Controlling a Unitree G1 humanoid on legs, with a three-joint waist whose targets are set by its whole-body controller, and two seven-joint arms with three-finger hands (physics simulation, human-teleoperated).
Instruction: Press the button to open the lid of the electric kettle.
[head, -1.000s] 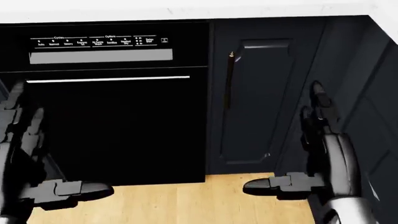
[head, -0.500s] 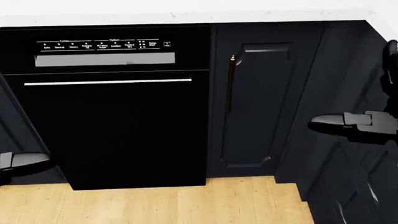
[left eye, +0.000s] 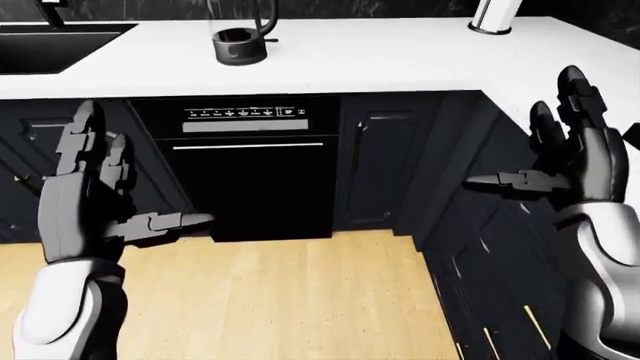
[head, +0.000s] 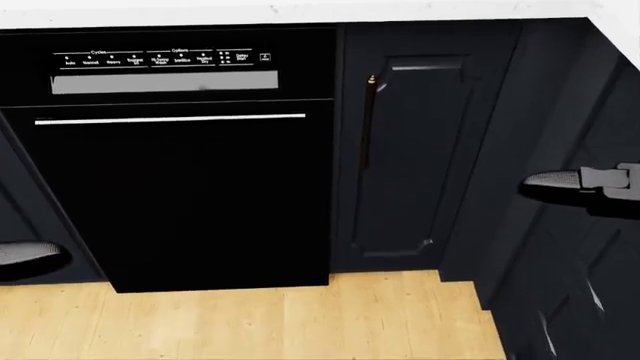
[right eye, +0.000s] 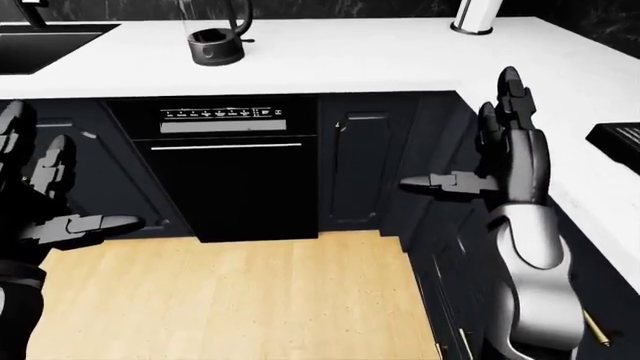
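Left to right: sink (left eye: 50, 45) is seen at top left of the left-eye view, sunk into the white counter (left eye: 400, 56). Kettle (left eye: 240, 34) is stood on the counter right of the sink; only its dark base and lower glass body are shown, the top is cut off by the frame edge, so lid and button cannot be seen. Dishwasher (head: 180, 165) is set under the counter just below the kettle, with a dark cabinet door (head: 405, 161) to its right. A pale cylinder (left eye: 492, 16) is placed on the counter at top right.

Step in hand is judged to be the approach: kettle is well apart from both hands, nothing touched. To be done well: stance should be closed up to the counter and the view raised until the kettle top is framed, then the button located before any reach. One fingertip is best used, pressed straight on, so the kettle is not shoved off its base.

Left hand (left eye: 85, 199) is held up at waist level, palm inward, fingers close together, thumb out sideways, nothing held. Right hand (left eye: 570, 161) is mirrored: raised, fingers close together, empty
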